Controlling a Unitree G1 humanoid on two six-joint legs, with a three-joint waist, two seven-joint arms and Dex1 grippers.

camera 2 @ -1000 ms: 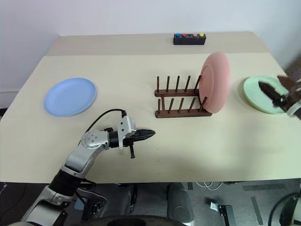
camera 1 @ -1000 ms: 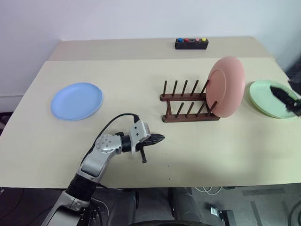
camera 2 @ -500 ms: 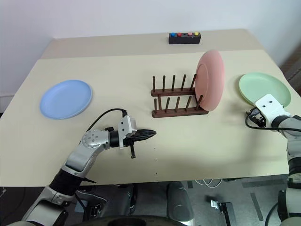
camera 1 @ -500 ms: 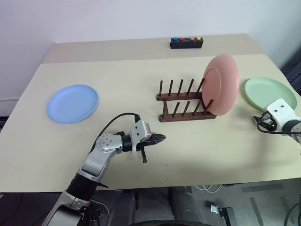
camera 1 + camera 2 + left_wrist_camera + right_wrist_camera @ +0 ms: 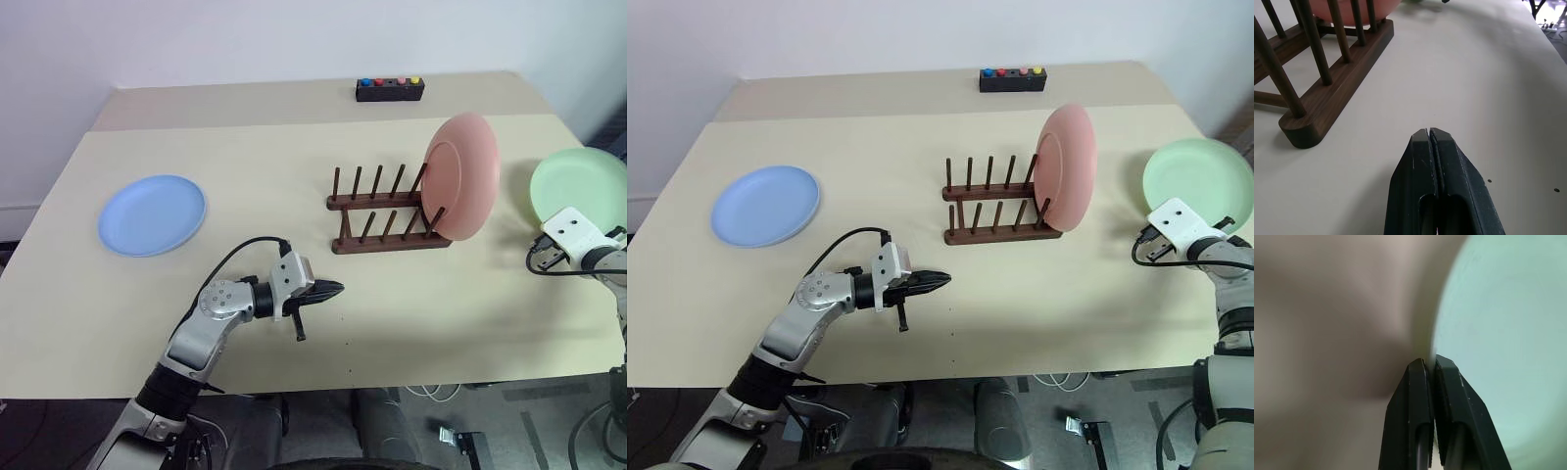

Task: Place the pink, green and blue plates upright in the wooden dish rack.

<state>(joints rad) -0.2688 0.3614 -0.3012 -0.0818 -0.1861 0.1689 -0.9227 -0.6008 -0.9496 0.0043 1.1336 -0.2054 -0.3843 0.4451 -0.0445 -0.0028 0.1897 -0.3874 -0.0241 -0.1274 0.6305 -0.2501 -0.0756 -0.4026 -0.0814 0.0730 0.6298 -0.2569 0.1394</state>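
2 head eyes overlooking table, wrist views close, low

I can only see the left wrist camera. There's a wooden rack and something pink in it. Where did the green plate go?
Observer: The green plate is at the table's right end, and the right gripper is shut on its rim.
Operator: Is it lying flat?
Observer: No, it is tilted up off the table.
Operator: Is the blue one in the rack?
Observer: No, the blue plate lies flat near the table's left side, apart from the wooden dish rack. The pink plate stands at the rack's right end.
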